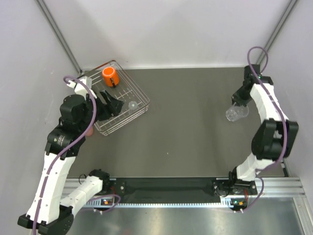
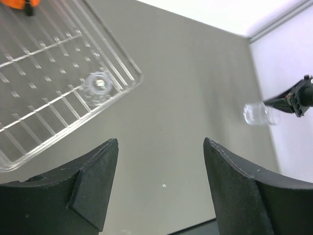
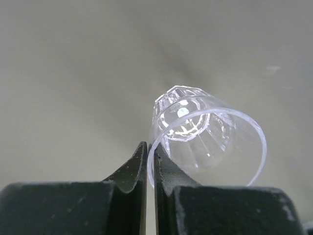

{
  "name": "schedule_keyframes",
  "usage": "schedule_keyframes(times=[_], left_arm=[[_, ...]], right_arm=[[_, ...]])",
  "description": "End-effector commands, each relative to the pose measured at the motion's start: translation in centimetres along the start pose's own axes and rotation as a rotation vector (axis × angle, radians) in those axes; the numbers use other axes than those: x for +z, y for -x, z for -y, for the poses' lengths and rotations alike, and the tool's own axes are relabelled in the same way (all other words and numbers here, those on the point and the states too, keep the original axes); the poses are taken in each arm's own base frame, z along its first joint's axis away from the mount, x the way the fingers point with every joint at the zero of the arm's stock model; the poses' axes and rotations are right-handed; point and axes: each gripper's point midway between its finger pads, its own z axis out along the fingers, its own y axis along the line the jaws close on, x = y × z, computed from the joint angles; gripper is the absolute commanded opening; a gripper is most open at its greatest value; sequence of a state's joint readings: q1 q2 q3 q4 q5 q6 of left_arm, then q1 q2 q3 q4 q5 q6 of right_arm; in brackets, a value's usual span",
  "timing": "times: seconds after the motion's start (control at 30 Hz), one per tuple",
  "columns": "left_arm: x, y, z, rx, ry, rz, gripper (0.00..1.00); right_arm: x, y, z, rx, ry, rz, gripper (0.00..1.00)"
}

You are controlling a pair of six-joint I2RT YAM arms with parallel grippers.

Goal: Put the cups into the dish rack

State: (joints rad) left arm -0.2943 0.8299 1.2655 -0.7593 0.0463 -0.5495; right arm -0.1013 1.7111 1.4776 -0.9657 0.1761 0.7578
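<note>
As my right gripper [image 3: 147,149] pinches one clear tumbler [image 3: 205,142] at three o'clock, my left gripper [image 2: 160,142] gapes empty; dish rack [image 1: 128,87] at ten holds one orange mug [image 1: 110,76], a second tumbler [image 1: 132,105].

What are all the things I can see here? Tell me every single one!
dish rack: one, silver wire, far left of the table
orange mug: one, bright orange, inside the rack near its far corner
clear cup in the rack: one, see-through, near the rack's right corner
held clear cup: one, see-through, on the right side, tipped sideways, its rim pinched
table: one, dark grey, under everything
walls: white, around the table
arms: two, white and black with purple cables, bolted at the near edge
left end effector: one, black, open and holding nothing, above the rack's near side
right end effector: one, black, shut on the held clear cup's rim
</note>
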Motion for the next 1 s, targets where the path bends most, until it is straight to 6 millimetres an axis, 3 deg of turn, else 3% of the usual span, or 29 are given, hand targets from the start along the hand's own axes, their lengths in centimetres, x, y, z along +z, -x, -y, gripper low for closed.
schedule_keyframes(times=[0.0, 0.1, 0.17, 0.2, 0.27, 0.3, 0.33, 0.43, 0.6, 0.67, 0.7, 0.97], left_arm=[[-0.4, 2.5, 3.3, -0.056, -0.137, 0.072, 0.76], [-0.2, 4.1, 6.2, -0.116, -0.278, 0.126, 0.82], [-0.4, 5.6, 8.5, -0.142, -0.398, 0.166, 0.84], [0.1, 5.5, 9.0, -0.193, -0.429, 0.152, 0.86], [-0.3, 6.6, 11.2, -0.21, -0.556, 0.178, 0.93], [-0.1, 6.6, 11.7, -0.249, -0.589, 0.163, 0.96], [0.2, 6.3, 12.6, -0.267, -0.637, 0.12, 0.98], [0.5, 6.9, 14.6, -0.263, -0.733, 0.093, 0.98], [0.1, 6.0, 18.2, -0.177, -0.842, 0.056, 0.98], [-0.5, 6.0, 19.6, -0.143, -0.89, 0.059, 0.98], [-0.1, 5.8, 19.9, -0.14, -0.897, 0.044, 0.98], [-1.0, 5.3, 23.3, -0.138, -1.042, 0.01, 0.98]], right_arm=[[-9.0, 0.5, -5.2, -0.088, 0.447, 0.047, 0.0], [-16.1, -1.1, -8.0, -0.156, 0.783, 0.046, 0.0], [-20.9, -3.4, -8.5, -0.184, 0.983, 0.001, 0.0], [-22.1, -3.8, -9.0, -0.188, 1.061, 0.003, 0.0], [-27.0, -5.4, -8.9, -0.172, 1.245, -0.04, 0.0], [-27.5, -6.2, -8.8, -0.159, 1.286, -0.063, 0.0], [-31.2, -6.3, -8.6, -0.163, 1.412, -0.028, 0.0], [-35.4, -7.3, -7.9, -0.193, 1.561, 0.005, 0.0], [-40.4, -9.6, -7.3, -0.252, 1.721, -0.06, 0.0], [-42.2, -9.6, -7.0, -0.257, 1.78, -0.051, 0.0], [-43.3, -10.9, -7.0, -0.287, 1.819, -0.092, 0.0], [-46.6, -13.1, -7.3, -0.359, 1.921, -0.162, 0.0]])
